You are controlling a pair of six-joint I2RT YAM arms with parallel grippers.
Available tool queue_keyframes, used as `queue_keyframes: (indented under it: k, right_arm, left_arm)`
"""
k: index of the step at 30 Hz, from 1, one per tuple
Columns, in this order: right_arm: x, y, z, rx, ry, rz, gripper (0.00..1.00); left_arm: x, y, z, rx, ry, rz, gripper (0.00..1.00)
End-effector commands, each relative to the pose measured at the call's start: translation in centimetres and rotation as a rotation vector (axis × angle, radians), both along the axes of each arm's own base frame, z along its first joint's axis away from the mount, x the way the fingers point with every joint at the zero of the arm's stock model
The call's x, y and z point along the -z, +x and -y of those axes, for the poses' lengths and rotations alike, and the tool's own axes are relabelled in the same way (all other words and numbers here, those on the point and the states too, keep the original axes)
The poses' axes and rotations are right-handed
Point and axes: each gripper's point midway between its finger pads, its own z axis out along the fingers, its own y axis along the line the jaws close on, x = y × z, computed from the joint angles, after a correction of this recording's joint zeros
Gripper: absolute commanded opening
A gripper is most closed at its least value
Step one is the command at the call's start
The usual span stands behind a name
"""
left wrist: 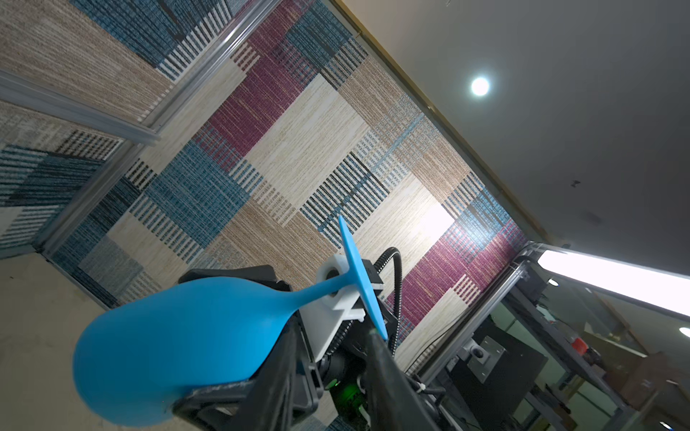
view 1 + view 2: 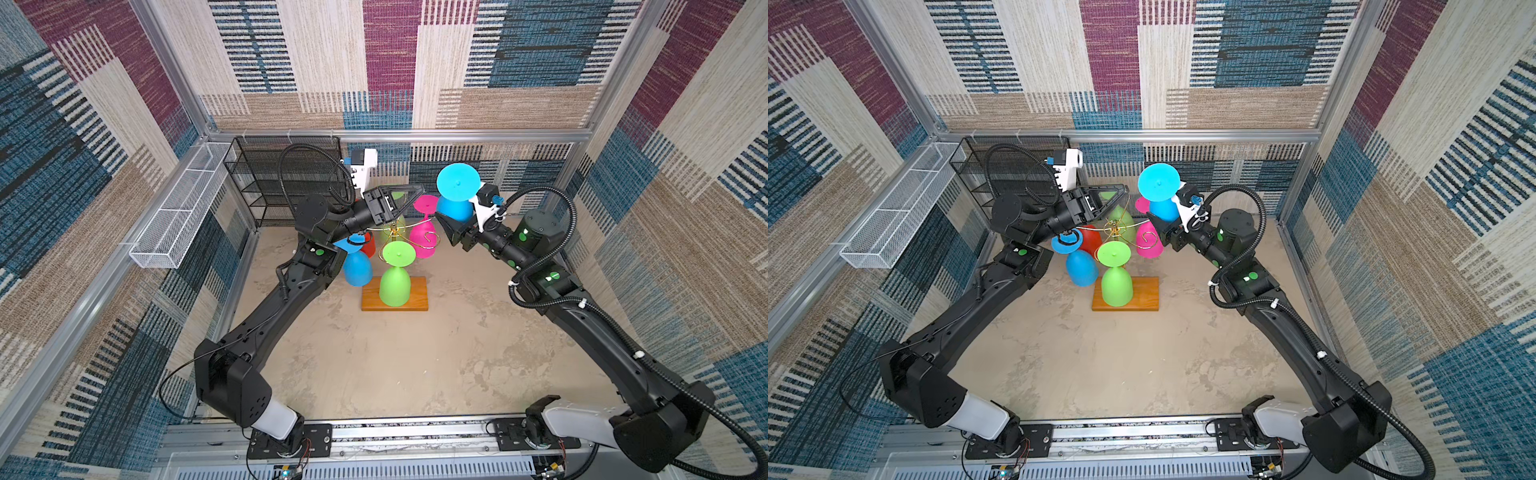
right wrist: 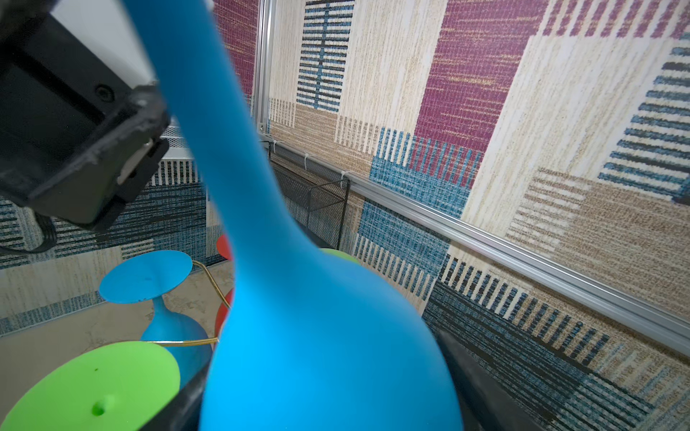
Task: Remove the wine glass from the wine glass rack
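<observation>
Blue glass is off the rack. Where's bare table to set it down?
Wide bare table between left arm and right arm, in front of the wooden base, suits the blue glass. Crowded around the hanging glasses.

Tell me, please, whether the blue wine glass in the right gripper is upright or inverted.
Upside down: the blue wine glass shows its foot topmost, bowl down in the right gripper.

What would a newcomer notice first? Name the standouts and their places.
A bright blue wine glass, foot up, is gripped by its bowl in the right end effector, raised just right of the wine glass rack. On that gold rack, mid-table, a green wine glass, a pink glass, a second blue glass and a red glass hang upside down.
</observation>
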Motion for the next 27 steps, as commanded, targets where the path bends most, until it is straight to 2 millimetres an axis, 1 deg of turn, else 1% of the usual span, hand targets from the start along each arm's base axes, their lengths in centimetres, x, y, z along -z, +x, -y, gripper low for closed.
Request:
queue_keyframes:
  k: [1, 4, 5, 7, 10, 13, 15, 18, 19, 21, 27]
  right_arm:
    - [0.8, -0.6, 0.9, 0.035, -0.014, -0.112, 0.6]
    - [0.8, -1.4, 1.6, 0.051, -0.027, -0.172, 0.57]
    - [0.9, -1.6, 1.7, 0.053, -0.032, -0.192, 0.56]
    - [1.3, -2.2, 1.9, 0.052, -0.043, -0.234, 0.54]
    - [2.1, -2.8, 2.2, 0.05, -0.052, -0.294, 0.52]
    - [3.3, -3.2, 2.4, 0.055, -0.063, -0.361, 0.51]
    - [4.0, -3.5, 2.4, 0.056, -0.07, -0.401, 0.5]
    - [4.5, -3.9, 2.6, 0.06, -0.078, -0.442, 0.48]
    - [4.8, -3.9, 2.8, 0.069, -0.081, -0.455, 0.48]
    - [5.1, -4.0, 3.0, 0.076, -0.087, -0.483, 0.48]
    - [6.0, -4.6, 2.5, 0.047, -0.088, -0.55, 0.45]
  left_arm:
    - [0.8, 2.0, -0.8, -0.252, 0.133, 0.222, 0.38]
    - [2.2, 3.6, -1.1, -0.409, 0.272, 0.386, 0.44]
    - [2.7, 3.6, -0.9, -0.42, 0.304, 0.453, 0.46]
    - [4.0, 3.7, -0.5, -0.445, 0.377, 0.597, 0.47]
    - [5.1, 3.7, 0.0, -0.481, 0.449, 0.751, 0.47]
    - [5.2, 3.7, 0.2, -0.511, 0.484, 0.878, 0.47]
    - [5.0, 3.5, 0.4, -0.522, 0.49, 0.948, 0.44]
    - [4.8, 3.6, 0.6, -0.545, 0.497, 1.022, 0.43]
    - [4.9, 3.0, 1.0, -0.518, 0.484, 1.068, 0.42]
    - [5.1, 2.6, 1.4, -0.518, 0.475, 1.153, 0.41]
    - [5.4, 2.3, 2.4, -0.522, 0.458, 1.268, 0.39]
